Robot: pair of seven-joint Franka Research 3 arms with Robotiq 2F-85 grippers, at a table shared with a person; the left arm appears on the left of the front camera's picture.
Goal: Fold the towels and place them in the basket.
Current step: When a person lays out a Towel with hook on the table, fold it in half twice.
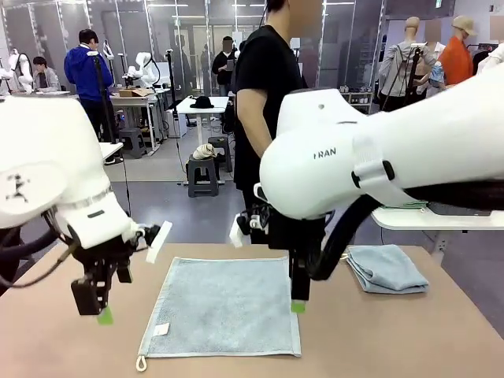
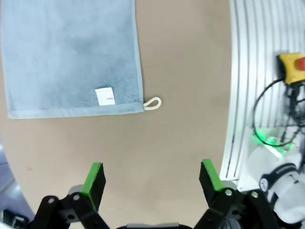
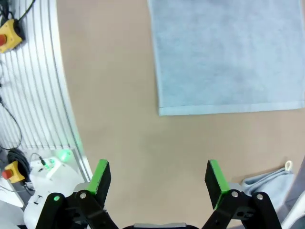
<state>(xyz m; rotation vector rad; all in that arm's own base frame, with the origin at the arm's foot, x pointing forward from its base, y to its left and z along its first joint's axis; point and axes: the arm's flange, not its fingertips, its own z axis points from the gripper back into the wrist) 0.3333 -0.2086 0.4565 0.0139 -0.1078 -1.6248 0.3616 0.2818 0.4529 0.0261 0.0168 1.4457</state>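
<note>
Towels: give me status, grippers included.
Left gripper open, empty, over table left of flat towel. Right gripper open, empty, by its right edge. Second towel folded, far right. Nothing on the flat towel.

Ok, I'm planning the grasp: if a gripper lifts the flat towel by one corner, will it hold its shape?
Probably not: the towel is soft terry lying limp and flat, so it should drape. Pushed, it would likely bunch on the matte table rather than slide.
</note>
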